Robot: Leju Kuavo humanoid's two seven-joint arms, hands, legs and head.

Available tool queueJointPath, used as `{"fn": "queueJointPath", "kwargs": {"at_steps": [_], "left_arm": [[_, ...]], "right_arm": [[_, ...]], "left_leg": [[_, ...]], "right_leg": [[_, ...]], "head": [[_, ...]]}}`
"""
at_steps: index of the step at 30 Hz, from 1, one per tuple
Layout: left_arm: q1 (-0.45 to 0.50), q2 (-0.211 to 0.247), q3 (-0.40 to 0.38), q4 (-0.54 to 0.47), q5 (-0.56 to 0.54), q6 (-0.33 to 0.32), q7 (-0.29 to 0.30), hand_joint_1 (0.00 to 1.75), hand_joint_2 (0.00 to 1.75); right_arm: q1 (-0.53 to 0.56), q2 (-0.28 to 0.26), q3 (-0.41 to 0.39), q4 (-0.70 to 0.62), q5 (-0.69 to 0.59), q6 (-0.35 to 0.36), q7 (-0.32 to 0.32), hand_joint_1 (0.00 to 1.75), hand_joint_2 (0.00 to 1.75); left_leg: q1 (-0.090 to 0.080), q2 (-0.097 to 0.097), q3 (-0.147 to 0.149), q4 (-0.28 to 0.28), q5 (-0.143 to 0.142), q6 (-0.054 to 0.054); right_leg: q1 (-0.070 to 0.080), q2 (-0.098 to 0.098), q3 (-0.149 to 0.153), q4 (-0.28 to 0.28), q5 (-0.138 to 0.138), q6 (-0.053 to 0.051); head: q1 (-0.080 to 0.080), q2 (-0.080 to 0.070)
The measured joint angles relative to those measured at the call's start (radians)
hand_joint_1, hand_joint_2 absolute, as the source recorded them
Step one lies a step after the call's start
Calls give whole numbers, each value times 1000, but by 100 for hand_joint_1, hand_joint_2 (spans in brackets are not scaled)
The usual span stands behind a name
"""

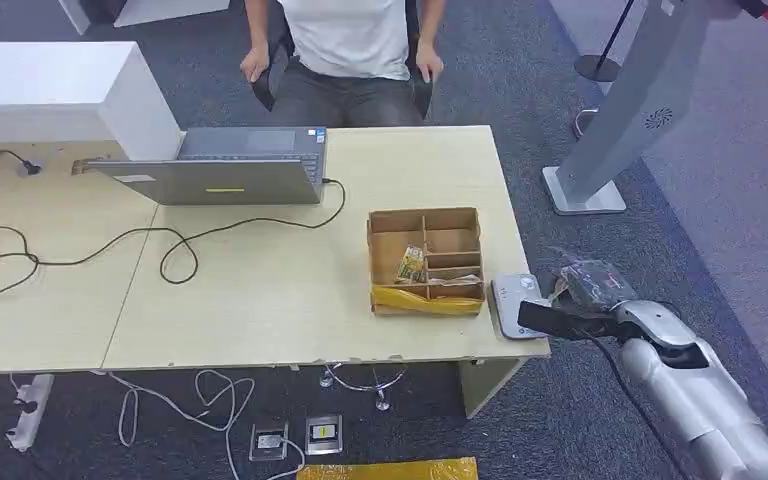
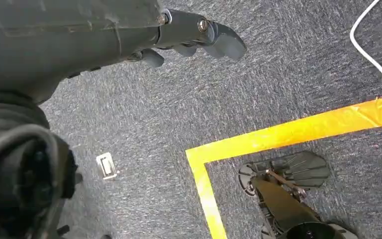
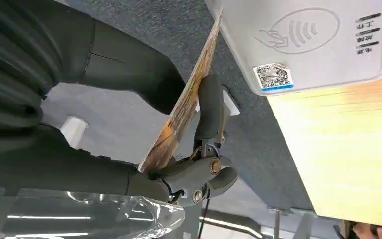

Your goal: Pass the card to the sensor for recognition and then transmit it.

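Note:
My right hand [image 1: 562, 318] reaches in just off the table's front right corner, beside the white card sensor [image 1: 513, 305]. In the right wrist view the hand [image 3: 179, 174] pinches a card [image 3: 186, 99] with orange print between thumb and fingers. The card is seen edge-on, and its far tip lies close to the sensor [image 3: 313, 40], which carries a contactless symbol and a QR sticker. Whether card and sensor touch I cannot tell. My left hand [image 2: 189, 35] hangs over grey carpet, its fingers loosely apart and holding nothing.
A compartmented cardboard box [image 1: 425, 260] stands left of the sensor on the wooden table [image 1: 260, 290]. A laptop [image 1: 230, 165] and cables lie farther back. A person [image 1: 350, 50] sits at the far side. A white floor stand [image 1: 610, 130] rises to the right. Yellow floor tape [image 2: 278, 134] marks the carpet.

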Motion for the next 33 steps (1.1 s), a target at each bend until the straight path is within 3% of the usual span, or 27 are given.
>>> {"fn": "queueJointPath", "kwargs": {"at_steps": [5, 13, 33], "left_arm": [[0, 0, 0, 0, -8, 0, 0, 0, 0], [0, -3, 0, 0, -19, 5, 0, 0, 0], [0, -8, -1, 0, -38, 2, 0, 0, 0]], "right_arm": [[0, 0, 0, 0, 1, -9, 4, 175, 175], [-5, 11, -28, 0, 16, -80, 13, 175, 175], [1, 58, -18, -11, 5, -33, -17, 175, 175]], "left_leg": [[0, 0, 0, 0, 0, 0], [0, 0, 0, 0, 0, 0], [0, 0, 0, 0, 0, 0]], "right_leg": [[0, 0, 0, 0, 0, 0], [0, 0, 0, 0, 0, 0], [0, -1, 0, 0, 0, 0]], "head": [[0, 0], [0, 0], [0, 0]]}}
